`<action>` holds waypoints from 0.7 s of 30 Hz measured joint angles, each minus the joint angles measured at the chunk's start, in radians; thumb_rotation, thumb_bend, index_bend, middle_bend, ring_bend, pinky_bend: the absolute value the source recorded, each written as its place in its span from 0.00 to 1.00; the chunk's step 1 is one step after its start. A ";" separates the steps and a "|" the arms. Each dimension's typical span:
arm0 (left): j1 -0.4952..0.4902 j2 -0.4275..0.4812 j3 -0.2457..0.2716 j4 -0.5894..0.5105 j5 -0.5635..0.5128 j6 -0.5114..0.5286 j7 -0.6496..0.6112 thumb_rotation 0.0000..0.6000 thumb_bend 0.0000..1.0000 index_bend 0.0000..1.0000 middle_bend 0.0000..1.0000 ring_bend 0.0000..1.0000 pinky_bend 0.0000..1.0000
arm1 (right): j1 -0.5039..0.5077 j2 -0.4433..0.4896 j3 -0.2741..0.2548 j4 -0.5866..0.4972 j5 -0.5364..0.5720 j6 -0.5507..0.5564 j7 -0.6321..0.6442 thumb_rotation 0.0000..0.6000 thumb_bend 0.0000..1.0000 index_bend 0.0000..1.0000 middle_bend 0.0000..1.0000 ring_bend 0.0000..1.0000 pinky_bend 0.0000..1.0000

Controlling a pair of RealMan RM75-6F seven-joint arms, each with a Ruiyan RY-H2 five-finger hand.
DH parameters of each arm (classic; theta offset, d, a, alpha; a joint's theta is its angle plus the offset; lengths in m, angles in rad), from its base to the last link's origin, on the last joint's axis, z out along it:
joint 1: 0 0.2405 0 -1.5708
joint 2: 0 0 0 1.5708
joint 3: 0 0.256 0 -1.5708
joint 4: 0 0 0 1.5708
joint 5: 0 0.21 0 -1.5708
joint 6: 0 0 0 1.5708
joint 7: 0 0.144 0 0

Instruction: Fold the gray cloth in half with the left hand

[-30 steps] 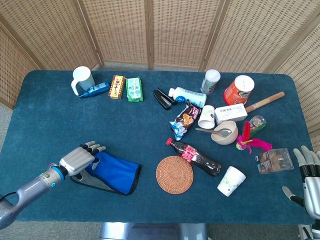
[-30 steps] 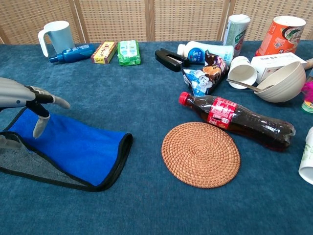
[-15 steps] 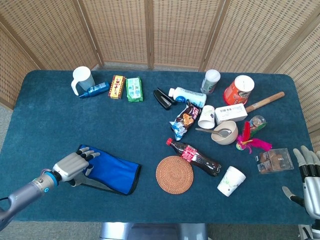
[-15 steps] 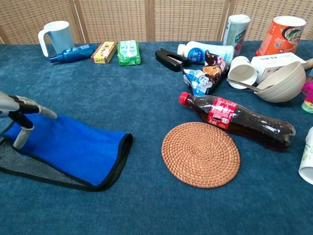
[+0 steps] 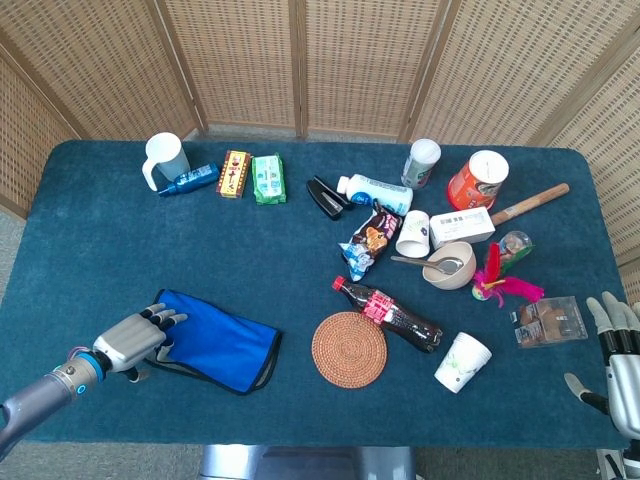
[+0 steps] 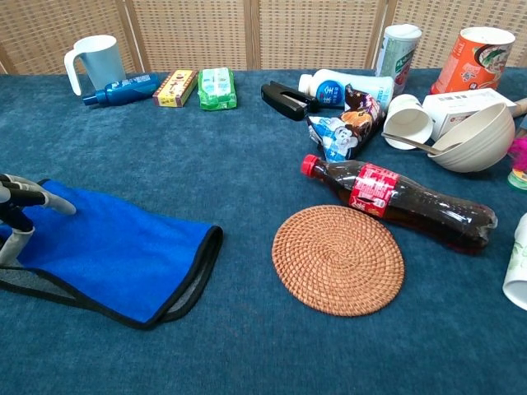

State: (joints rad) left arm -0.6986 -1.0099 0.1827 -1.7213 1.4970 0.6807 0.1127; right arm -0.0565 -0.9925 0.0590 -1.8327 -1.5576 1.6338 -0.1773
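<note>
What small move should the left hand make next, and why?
Probably lift clear and draw back to the left. The cloth already lies doubled, blue face up with its black-edged layers stacked, and the left hand sits at its left end with fingers spread, apparently gripping nothing, so the fold looks finished.

I can make out very little lettering from either of my cameras. The cola bottle [image 6: 399, 200] wears a red label with white script on it — too small for me to spell out. The orange tub [image 6: 479, 58], the white box [image 6: 469, 104], the green pack [image 6: 216, 86] and the yellow pack [image 6: 175, 87] all carry print — none of it sharp enough for me to read.
</note>
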 measured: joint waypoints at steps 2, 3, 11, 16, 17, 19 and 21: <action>0.002 0.000 -0.001 -0.001 -0.002 0.002 0.005 1.00 0.34 0.44 0.00 0.00 0.00 | 0.000 0.001 -0.001 -0.001 -0.001 0.000 0.002 1.00 0.00 0.00 0.00 0.00 0.00; 0.004 0.000 -0.002 -0.001 -0.003 0.004 0.008 1.00 0.34 0.42 0.00 0.00 0.00 | 0.000 0.001 -0.001 -0.001 -0.002 0.000 0.002 1.00 0.00 0.00 0.00 0.00 0.00; 0.027 -0.017 -0.014 0.003 0.020 0.059 0.002 1.00 0.34 0.38 0.00 0.00 0.00 | -0.001 0.003 -0.002 -0.001 -0.003 0.000 0.004 1.00 0.00 0.00 0.00 0.00 0.00; 0.033 -0.021 -0.017 0.009 0.052 0.084 -0.030 1.00 0.34 0.39 0.00 0.00 0.00 | -0.002 0.004 -0.002 -0.002 -0.003 0.001 0.008 1.00 0.00 0.00 0.00 0.00 0.00; 0.035 -0.020 -0.017 0.012 0.057 0.089 -0.037 1.00 0.34 0.39 0.00 0.00 0.00 | -0.002 0.004 -0.002 -0.002 -0.003 0.002 0.009 1.00 0.00 0.00 0.00 0.00 0.00; 0.037 -0.016 -0.018 0.018 0.058 0.091 -0.045 1.00 0.34 0.39 0.00 0.00 0.00 | -0.002 0.005 -0.001 -0.002 -0.004 0.003 0.010 1.00 0.00 0.00 0.00 0.00 0.00; 0.039 -0.011 -0.019 0.026 0.054 0.092 -0.049 1.00 0.34 0.39 0.00 0.00 0.00 | -0.002 0.005 -0.001 -0.002 -0.004 0.003 0.011 1.00 0.00 0.00 0.00 0.00 0.00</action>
State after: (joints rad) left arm -0.6592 -1.0212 0.1640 -1.6948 1.5514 0.7729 0.0634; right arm -0.0583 -0.9875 0.0577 -1.8349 -1.5616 1.6364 -0.1659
